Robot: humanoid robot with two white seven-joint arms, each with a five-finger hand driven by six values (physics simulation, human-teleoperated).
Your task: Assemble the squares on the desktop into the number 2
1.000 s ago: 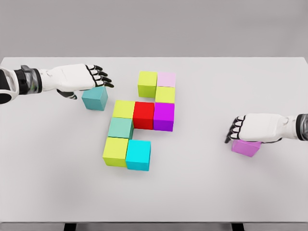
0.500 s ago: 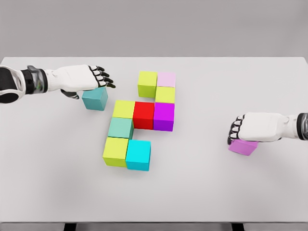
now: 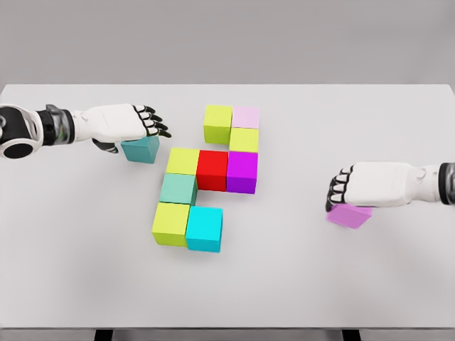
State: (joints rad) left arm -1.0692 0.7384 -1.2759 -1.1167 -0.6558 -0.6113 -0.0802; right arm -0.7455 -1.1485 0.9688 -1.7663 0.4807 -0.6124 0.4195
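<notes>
Several cubes sit joined mid-table: a lime cube (image 3: 217, 123), a pale pink cube (image 3: 246, 117), a lime cube (image 3: 244, 140), a magenta cube (image 3: 242, 171), a red cube (image 3: 212, 169), a lime cube (image 3: 183, 161), a sea-green cube (image 3: 178, 189), a lime cube (image 3: 170, 223) and a cyan cube (image 3: 205, 228). My left hand (image 3: 138, 133) lies flat over a loose teal cube (image 3: 142, 151), fingers stretched past it and thumb at its left side. At the right, my right hand (image 3: 341, 200) is curled down over a violet cube (image 3: 348, 216), which peeks out below the palm.
The white table (image 3: 355, 121) runs nearly the full width of the view, with its front edge near the bottom. Bare surface lies between the cyan cube and the violet cube.
The right hand has slid left and the violet cube went with it. The left hand has sunk lower onto the teal cube, now covering its top.
</notes>
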